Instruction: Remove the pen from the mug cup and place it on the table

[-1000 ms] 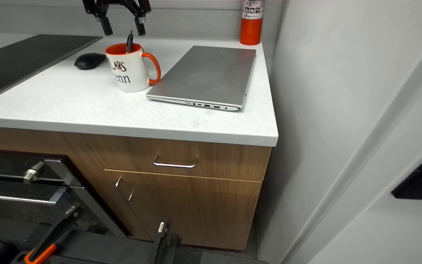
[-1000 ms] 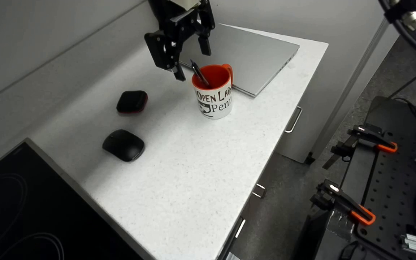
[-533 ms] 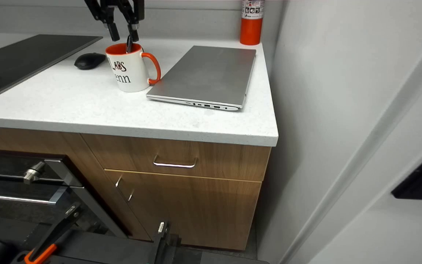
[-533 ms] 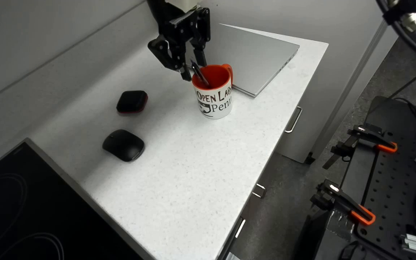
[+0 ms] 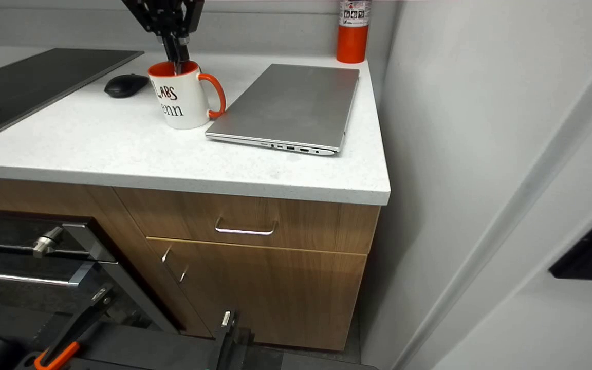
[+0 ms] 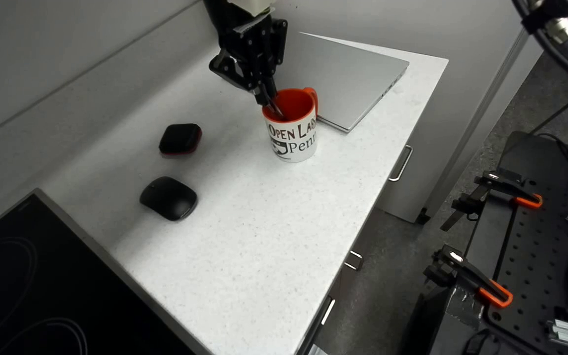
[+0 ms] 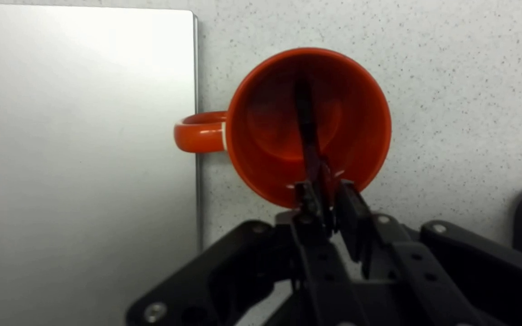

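Note:
The mug cup (image 5: 185,103), white outside with dark lettering and red within, stands upright on the table (image 5: 121,144), a white countertop. Its red handle (image 7: 200,138) points toward the laptop. Inside it leans the pen (image 7: 306,117), dark and slim, its lower part still down in the mug. My gripper (image 7: 324,185) is shut on the pen's upper part at the mug's rim, the two fingers close together on either side of it. In an exterior view the gripper (image 6: 268,100) hides the pen's top end, and only a short length of pen (image 6: 277,109) shows below the fingertips.
A closed grey laptop (image 5: 296,105) lies right by the mug's handle. A black mouse (image 6: 168,198) and a small black-and-red box (image 6: 180,138) sit on the counter, with a black cooktop (image 6: 27,291) beyond. A red cylinder (image 5: 352,43) stands at the back near the wall.
From wide open above the mug, the gripper has come down toward the rim and its fingers have shut around the pen. The mug has stayed in place.

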`<state>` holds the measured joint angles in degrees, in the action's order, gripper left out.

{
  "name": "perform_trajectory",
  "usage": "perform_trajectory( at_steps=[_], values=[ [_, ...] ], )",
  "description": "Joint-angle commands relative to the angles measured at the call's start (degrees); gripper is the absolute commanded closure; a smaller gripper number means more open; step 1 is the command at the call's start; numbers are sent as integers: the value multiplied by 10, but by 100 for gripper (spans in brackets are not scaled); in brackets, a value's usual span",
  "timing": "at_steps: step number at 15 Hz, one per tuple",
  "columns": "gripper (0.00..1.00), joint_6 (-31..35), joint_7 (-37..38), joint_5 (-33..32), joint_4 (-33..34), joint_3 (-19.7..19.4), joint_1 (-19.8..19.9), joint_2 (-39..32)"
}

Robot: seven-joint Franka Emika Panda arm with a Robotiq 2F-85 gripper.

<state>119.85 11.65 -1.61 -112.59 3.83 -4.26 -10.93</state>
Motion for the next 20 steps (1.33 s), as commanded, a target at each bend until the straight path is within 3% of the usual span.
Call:
perform_trajectory(
  at_steps=[1,8,13,20],
  values=[
    [96,-13,-16,11,5,-2,0,11],
    [96,6,-33,-1,-25,6,-3,125],
    [96,15,-115,87,-30,10,-8,179],
    [96,7,-235,213,-28,17,-24,125]
  ],
)
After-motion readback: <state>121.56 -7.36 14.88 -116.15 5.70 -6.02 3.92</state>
